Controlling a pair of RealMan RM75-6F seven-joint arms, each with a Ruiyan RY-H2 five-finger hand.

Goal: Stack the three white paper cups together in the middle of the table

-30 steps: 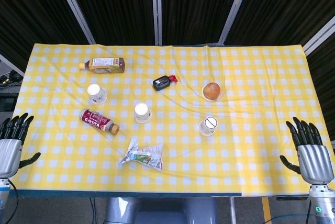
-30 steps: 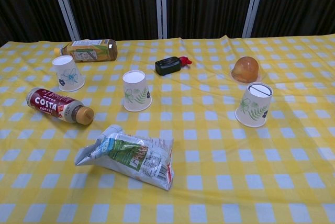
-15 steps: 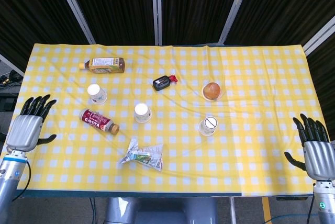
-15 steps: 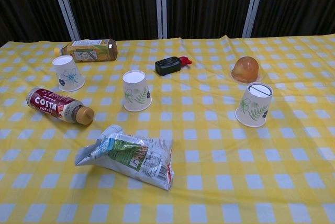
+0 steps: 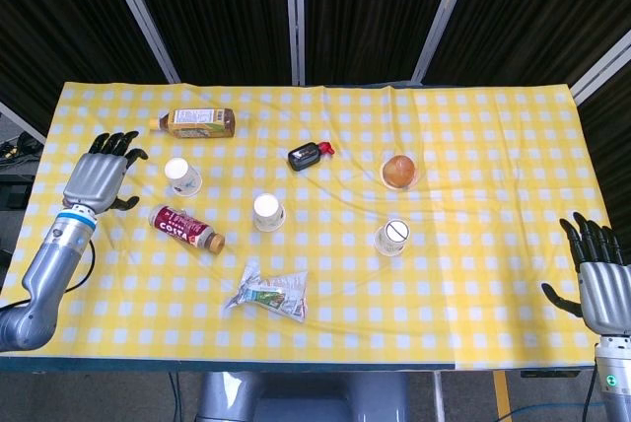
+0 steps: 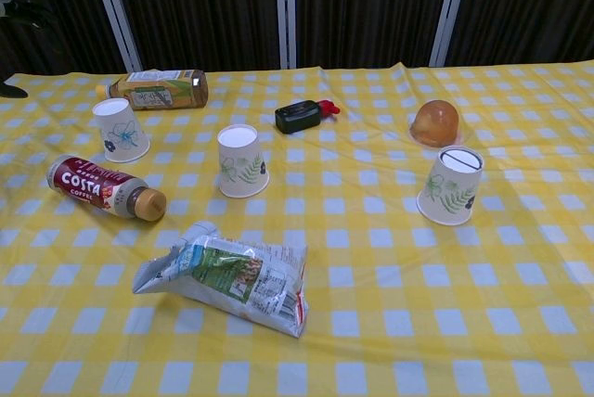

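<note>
Two bottles (image 5: pixel 186 227) flank the left cup (image 5: pixel 181 175) — both robot hands (image 5: pixel 100 175) empty, fingers spread.

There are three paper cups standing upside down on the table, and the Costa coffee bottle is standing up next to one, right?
Almost. The three paper cups are upside down, but the Costa bottle is lying on its side, not standing. The chest view shows it clearly.

A table (image 5: pixel 493 274) in yellow-checked cloth bears three paper cups (image 6: pixel 241 161), separately.
</note>
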